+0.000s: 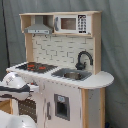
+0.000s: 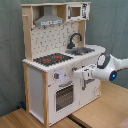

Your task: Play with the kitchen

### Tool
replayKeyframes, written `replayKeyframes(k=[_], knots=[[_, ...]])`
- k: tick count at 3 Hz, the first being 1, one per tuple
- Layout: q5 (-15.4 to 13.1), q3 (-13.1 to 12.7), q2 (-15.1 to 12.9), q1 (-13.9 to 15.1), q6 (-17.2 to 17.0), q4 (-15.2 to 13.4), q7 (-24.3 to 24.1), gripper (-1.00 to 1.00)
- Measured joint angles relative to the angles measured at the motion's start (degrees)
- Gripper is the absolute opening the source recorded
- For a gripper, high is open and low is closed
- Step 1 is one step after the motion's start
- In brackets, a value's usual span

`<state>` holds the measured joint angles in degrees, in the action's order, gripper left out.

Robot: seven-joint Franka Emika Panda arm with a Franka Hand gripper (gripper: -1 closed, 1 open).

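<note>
The kitchen stood on a wooden table, bearing one faucet, one sink, one microwave and two red-ringed burners. No writing was legible. The gripper reached against its front panel; whether it was apart or together could not be told.

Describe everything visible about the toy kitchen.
The kitchen is a tall white and light-wood toy unit standing upright on a wooden table. On top sit a grey hood and a small microwave; below them is a tiled back panel. The counter holds a black, red-ringed stovetop, a sink and a black faucet. The front has knobs and a windowed oven door. The gripper is at the front panel.
</note>
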<state>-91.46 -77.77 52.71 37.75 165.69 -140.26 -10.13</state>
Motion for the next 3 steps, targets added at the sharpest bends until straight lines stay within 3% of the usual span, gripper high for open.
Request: replayKeyframes(k=[1, 2, 3], knots=[[0.00, -2.96, 0.01, 4.22, 0.27, 2.82, -1.10, 1.00], [0.00, -4.29, 0.01, 6.15, 0.40, 4.96, -2.37, 1.00], [0.00, -4.32, 0.01, 6.15, 0.40, 4.96, -2.46, -1.00]])
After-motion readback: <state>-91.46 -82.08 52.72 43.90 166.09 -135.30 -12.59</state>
